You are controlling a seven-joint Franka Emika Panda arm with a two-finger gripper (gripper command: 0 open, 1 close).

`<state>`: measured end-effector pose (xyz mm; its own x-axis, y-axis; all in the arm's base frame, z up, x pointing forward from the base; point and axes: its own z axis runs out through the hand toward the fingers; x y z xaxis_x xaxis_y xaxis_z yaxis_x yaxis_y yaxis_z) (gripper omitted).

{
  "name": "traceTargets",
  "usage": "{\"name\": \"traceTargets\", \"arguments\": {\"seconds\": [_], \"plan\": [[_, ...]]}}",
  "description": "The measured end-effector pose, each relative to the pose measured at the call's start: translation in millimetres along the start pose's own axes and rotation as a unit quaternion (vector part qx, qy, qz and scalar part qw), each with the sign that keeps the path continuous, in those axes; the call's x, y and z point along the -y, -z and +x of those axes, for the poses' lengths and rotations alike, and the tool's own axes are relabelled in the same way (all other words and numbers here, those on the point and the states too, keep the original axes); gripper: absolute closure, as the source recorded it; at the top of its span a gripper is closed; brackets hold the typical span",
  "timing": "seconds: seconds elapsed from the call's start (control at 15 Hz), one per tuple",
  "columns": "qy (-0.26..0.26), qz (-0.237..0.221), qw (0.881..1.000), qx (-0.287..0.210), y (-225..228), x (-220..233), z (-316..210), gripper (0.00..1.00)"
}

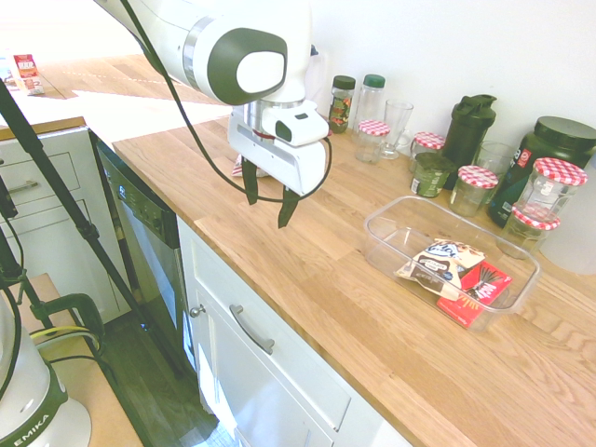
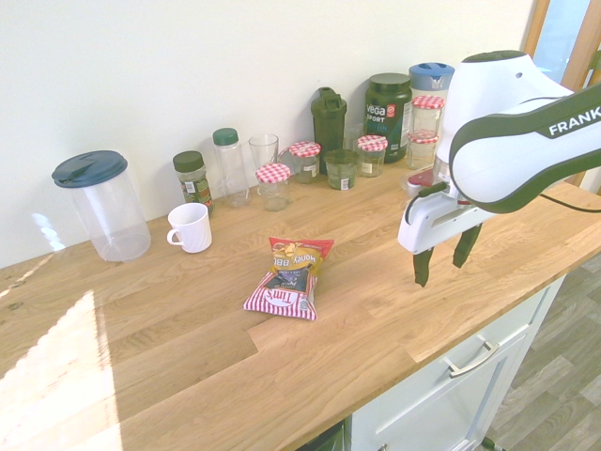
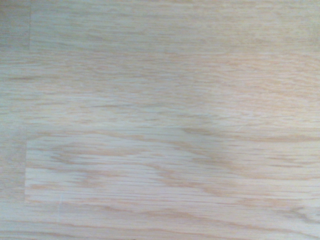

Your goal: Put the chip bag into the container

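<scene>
Second exterior view: the chip bag lies flat on the countertop, between the mug and the gripper — back from the counter's front edge. The fingers hang spread, holding nothing. Outside the container — which carries two packets — rests that bag.

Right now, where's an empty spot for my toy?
There's bare wood between the chip bag and the counter's front edge, and between the white mug and that bag. It's crowded along the wall, with jars and bottles.
</scene>
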<state>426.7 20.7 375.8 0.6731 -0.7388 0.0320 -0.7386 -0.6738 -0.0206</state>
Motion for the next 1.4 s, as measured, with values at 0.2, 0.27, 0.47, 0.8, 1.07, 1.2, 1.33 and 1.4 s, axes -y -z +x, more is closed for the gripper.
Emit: {"name": "traceTargets", "arguments": {"seconds": [0.2,0.27,0.47,0.8,1.07,1.2,1.33,1.4], "plan": [[-0.001,-0.002,1.000,0.001,-1,-1,1,0.00],[-0.003,-0.001,1.000,0.001,0,-1,3,0.00],[0.002,0.022,1.000,0.004,16,3,26,0.00],[0.033,0.056,0.998,0.026,26,42,66,0.00],[0.060,0.061,0.996,0.032,28,103,76,0.00],[0.070,0.065,0.995,0.036,44,131,80,0.00],[0.076,0.066,0.994,0.041,49,159,77,0.00],[0.079,0.065,0.994,0.045,44,174,73,0.00]]}}
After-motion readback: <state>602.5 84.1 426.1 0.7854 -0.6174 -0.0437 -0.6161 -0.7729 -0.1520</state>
